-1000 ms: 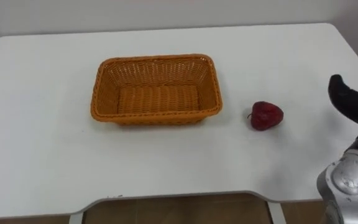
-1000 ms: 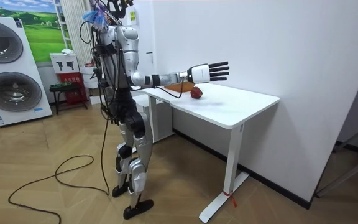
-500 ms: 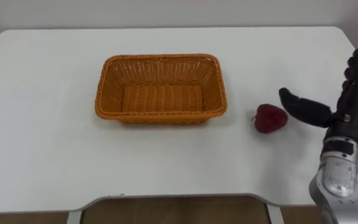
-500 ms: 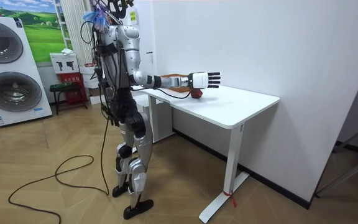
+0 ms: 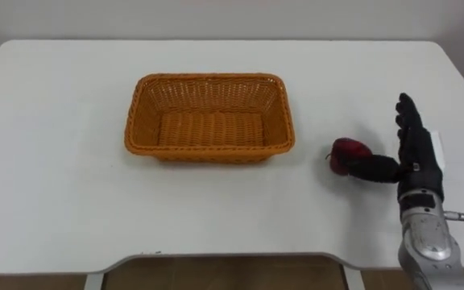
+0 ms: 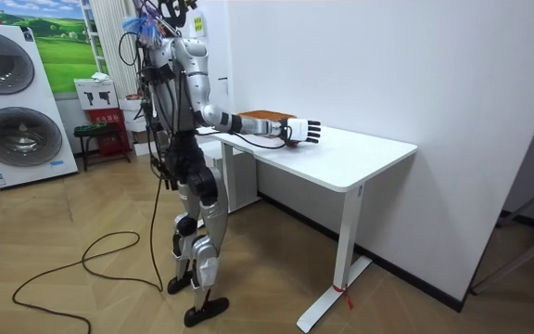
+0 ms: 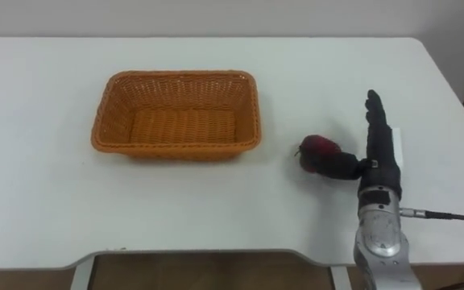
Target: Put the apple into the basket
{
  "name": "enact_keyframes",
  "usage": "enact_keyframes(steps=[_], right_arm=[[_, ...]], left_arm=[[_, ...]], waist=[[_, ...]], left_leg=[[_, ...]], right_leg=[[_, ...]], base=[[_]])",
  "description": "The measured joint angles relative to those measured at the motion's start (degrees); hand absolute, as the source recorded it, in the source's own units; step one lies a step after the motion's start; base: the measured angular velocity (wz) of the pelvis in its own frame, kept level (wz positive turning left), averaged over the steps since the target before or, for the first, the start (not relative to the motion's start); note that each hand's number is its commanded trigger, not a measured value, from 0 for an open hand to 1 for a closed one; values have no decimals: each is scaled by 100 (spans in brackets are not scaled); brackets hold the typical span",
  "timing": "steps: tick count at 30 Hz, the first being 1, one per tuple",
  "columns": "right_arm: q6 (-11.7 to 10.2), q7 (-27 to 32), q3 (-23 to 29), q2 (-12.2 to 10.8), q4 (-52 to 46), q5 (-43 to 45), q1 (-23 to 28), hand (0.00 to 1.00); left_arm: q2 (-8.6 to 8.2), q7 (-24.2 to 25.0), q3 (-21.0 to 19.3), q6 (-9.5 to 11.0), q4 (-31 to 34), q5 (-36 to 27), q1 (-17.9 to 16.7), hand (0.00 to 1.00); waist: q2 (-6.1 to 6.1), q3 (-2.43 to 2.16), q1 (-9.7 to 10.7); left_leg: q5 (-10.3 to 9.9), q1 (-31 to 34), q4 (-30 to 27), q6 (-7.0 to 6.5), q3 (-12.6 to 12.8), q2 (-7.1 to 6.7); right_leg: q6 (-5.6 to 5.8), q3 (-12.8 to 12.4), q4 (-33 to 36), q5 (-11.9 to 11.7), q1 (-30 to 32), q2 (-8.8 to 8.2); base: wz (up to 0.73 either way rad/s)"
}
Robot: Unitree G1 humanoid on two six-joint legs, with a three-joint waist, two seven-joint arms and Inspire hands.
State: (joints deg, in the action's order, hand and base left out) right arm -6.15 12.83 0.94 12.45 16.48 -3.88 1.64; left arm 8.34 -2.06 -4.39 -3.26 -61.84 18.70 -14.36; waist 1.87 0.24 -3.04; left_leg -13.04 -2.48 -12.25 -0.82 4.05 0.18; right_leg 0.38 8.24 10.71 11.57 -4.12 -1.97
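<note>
Here, right hand (image 5: pixel 416 158) straight-fingered, thumb against apple (image 5: pixel 344 150); wicker basket (image 5: pixel 208 152) well apart leftward on table (image 5: pixel 55 169)

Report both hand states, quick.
Right hand: open, fingers straight, thumb against the apple.
Left hand: cannot be told.

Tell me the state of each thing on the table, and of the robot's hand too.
basket: upright on the table, empty.
apple: resting on the table to the right of the basket, not lifted.
right hand: open, fingers straight, just right of the apple, thumb reaching across the apple's near side.
</note>
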Motion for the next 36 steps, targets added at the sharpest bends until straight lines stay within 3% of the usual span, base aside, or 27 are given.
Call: enact_keyframes(steps=[5,11,12,13,14,19,26,36], right_arm=[[-5,-148,29,23,518,222,-187,0],[1,-318,29,102,625,430,-181,0],[-4,-339,30,106,681,432,-185,32],[-34,-381,31,116,792,443,-212,53],[-35,-435,34,126,878,459,-241,100],[-261,-494,153,159,1387,850,-419,100],[-288,-502,275,544,1906,1114,-741,100],[-190,-402,268,459,1891,1363,-701,100]], left_arm=[[3,39,-6,-53,1,0,8,0],[29,39,-9,-53,20,2,9,0],[37,39,-9,-53,20,1,9,0],[54,39,-9,-53,20,0,4,0],[72,39,-9,-52,21,1,2,0],[115,35,-126,-17,57,73,19,0],[230,10,-112,-14,59,70,21,0],[231,4,-109,-22,71,53,23,0]], waist=[[31,12,7],[81,-14,-11],[88,-19,-10],[102,-17,-11],[108,-21,-2],[138,-30,3],[137,-29,-7],[179,-38,-28]], left_leg=[[1,93,-82,1,-111,-5],[1,128,-127,1,-154,-7],[1,123,-128,1,-156,-7],[0,113,-129,1,-169,-8],[0,92,-129,1,-173,-8],[-1,94,-141,2,-199,-8],[-1,52,-141,9,-260,-1],[-1,-10,-134,10,-262,-4]], right_leg=[[0,142,-7,0,5,-15],[-3,207,-2,-2,-15,-21],[-4,207,-2,-2,-24,-20],[-3,220,-8,-2,-64,-20],[-3,226,-9,-2,-83,-21],[-7,258,-1,-5,-102,-27],[-8,302,-7,-5,-167,-9],[-8,293,-8,-5,-215,-9]], base=[[14],[4],[4],[4],[4],[3],[4],[0]])
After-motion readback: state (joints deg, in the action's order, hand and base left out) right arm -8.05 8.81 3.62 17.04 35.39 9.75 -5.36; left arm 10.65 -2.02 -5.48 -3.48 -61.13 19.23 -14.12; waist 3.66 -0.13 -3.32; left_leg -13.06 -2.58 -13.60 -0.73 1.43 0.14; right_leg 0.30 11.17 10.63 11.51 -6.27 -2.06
